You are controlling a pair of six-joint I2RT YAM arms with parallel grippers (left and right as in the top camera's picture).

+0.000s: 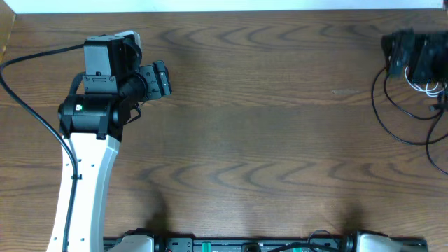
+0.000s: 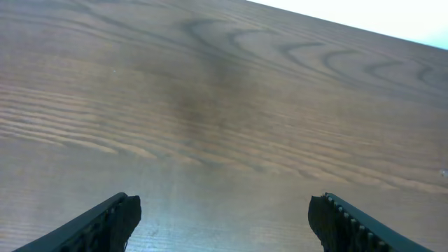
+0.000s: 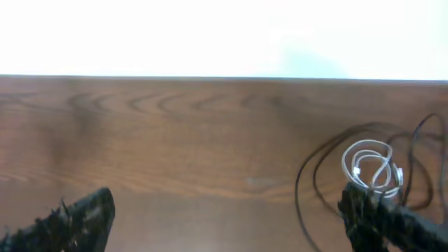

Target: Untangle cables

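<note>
Now the black cable (image 3: pixel 298 183) lies in loose loops at the far right end of the worktop (image 1: pixel 266 140), with the white cable (image 3: pixel 369 166) coiled among them. The right tool (image 3: pixel 225 217) has its fingers wide apart, gripping nothing, high above the worktop. Well apart at the other end, the left tool (image 2: pixel 224 217) is spread wide too, over bare wood.

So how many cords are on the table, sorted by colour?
Black cord: 1
White cord: 1
Total: 2
</note>
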